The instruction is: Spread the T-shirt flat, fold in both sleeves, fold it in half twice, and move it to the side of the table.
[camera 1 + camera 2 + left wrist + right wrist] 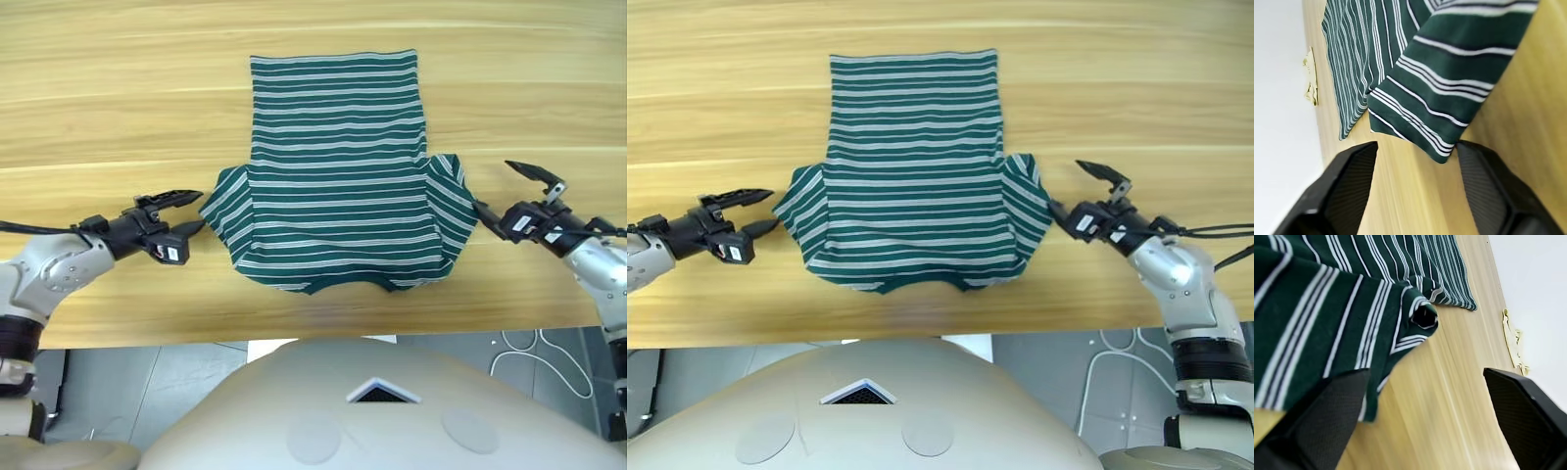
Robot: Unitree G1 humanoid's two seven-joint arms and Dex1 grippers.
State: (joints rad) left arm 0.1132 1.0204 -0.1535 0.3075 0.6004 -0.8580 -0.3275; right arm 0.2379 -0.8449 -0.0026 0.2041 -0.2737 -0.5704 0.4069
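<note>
A dark green T-shirt (338, 166) with thin white stripes lies on the wooden table (118, 98), collar toward the near edge and hem at the far side. Both short sleeves stick out sideways. My left gripper (196, 212) is open just beside the left sleeve (223, 201); in the left wrist view the sleeve's hem (1449, 98) lies just ahead of the gap between the fingers (1347, 186). My right gripper (493, 186) is open at the right sleeve (451, 191), its lower fingertip touching the sleeve's edge. In the right wrist view the sleeve (1317, 318) lies against one finger (1322, 416).
The near table edge (294, 338) runs close below the collar. Bare wood spreads to the left, right and far side of the shirt. Grey floor with a white cable (534, 357) shows beyond the table edge at the right.
</note>
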